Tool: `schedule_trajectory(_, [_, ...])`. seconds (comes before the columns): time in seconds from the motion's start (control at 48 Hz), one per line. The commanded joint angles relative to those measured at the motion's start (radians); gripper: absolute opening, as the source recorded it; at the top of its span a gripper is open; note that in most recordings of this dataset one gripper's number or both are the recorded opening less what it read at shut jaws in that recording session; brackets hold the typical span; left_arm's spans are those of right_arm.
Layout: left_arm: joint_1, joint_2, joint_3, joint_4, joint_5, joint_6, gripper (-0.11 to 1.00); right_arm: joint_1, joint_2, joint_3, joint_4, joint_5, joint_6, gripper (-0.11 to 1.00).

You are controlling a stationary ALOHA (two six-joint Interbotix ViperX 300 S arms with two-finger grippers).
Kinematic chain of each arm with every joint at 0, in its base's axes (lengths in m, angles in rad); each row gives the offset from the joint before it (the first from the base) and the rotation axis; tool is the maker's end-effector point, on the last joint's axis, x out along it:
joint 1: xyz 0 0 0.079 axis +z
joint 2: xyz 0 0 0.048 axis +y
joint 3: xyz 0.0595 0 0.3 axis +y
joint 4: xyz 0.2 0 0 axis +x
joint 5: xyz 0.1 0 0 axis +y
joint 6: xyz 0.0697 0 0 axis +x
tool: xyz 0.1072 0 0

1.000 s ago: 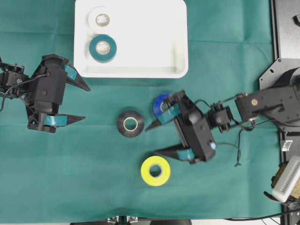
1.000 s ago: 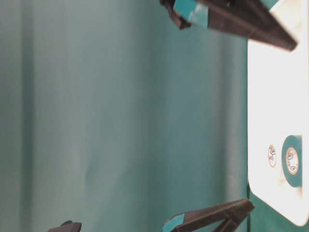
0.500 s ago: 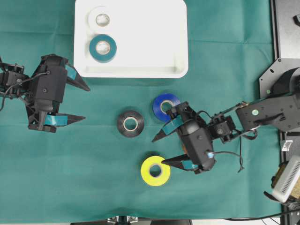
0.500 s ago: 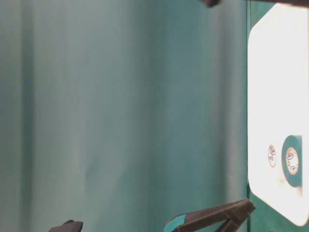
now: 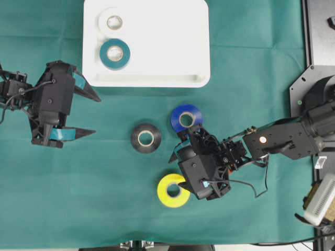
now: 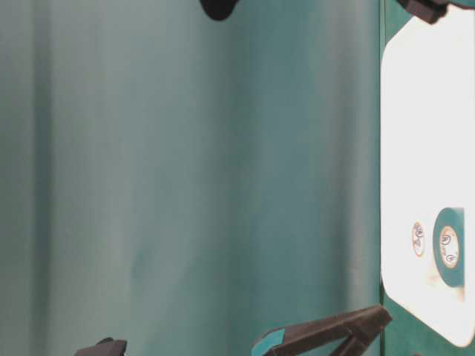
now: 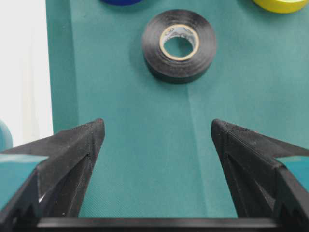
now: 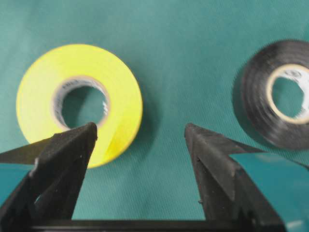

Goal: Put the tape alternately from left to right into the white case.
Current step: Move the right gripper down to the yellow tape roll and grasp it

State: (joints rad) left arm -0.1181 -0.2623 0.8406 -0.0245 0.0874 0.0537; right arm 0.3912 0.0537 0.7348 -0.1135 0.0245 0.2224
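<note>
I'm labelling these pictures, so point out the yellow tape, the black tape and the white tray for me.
yellow tape (image 8: 118, 96): right wrist view, on the yellow band right of its core hole.
black tape (image 7: 205, 46): left wrist view, on the black band right of its core.
white tray (image 5: 167, 36): overhead view, on its bare floor.

A wrinkled green cloth (image 5: 78, 193) covers the table; a ridged white device (image 5: 319, 201) sits at its right edge.

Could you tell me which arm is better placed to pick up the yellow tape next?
Right: its open pincer hangs at the yellow tape, while the left pincer waits open, far off.
</note>
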Motion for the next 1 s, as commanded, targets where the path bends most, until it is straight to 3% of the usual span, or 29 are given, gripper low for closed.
schedule_trajectory(0.0, [-0.002, -0.009, -0.009, -0.003, -0.009, -0.002, 0.60, 0.009, 0.002, -0.034, -0.002, -0.002, 0.003, 0.74])
schedule_trajectory(0.438, [-0.002, -0.009, 0.005, -0.003, -0.011, -0.002, 0.60, 0.011, 0.081, -0.103, -0.002, 0.051, 0.014, 0.74])
schedule_trajectory(0.979, [-0.002, -0.009, 0.002, -0.003, -0.011, -0.002, 0.60, 0.011, 0.097, -0.112, -0.003, 0.080, 0.014, 0.74])
